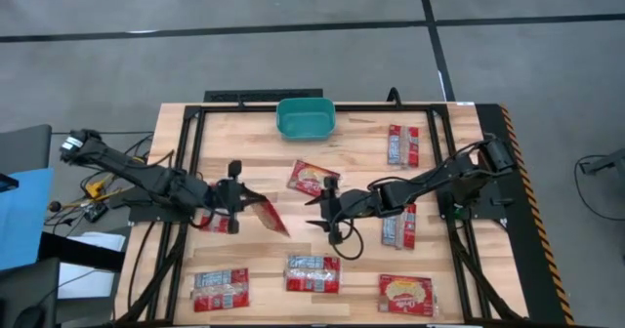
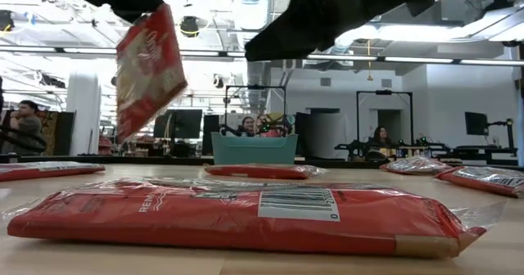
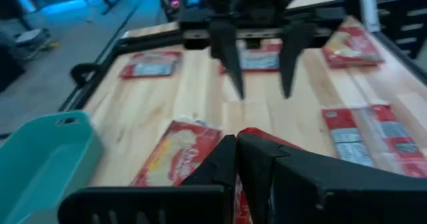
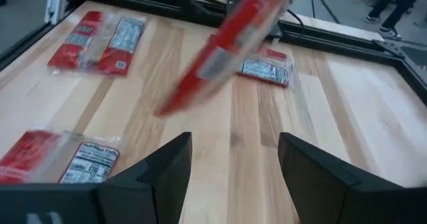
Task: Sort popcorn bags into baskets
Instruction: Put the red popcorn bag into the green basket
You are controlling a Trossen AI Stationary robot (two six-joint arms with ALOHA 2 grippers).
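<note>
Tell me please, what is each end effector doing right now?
Left end effector: closed, holding a popcorn bag above the table.
Right end effector: open, empty.

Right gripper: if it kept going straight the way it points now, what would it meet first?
Most likely the popcorn bag hanging tilted from the shut left gripper. The open right gripper faces it across bare table, with nothing between them. Their relative heights are hard to judge, so it might pass just under.

left arm [image 1: 137,177]: dark, jointed, black cables along links
right arm [image 1: 439,177]: dark, jointed, looped black cable
fingers [image 4: 167,174]: black, flat, tapered
</note>
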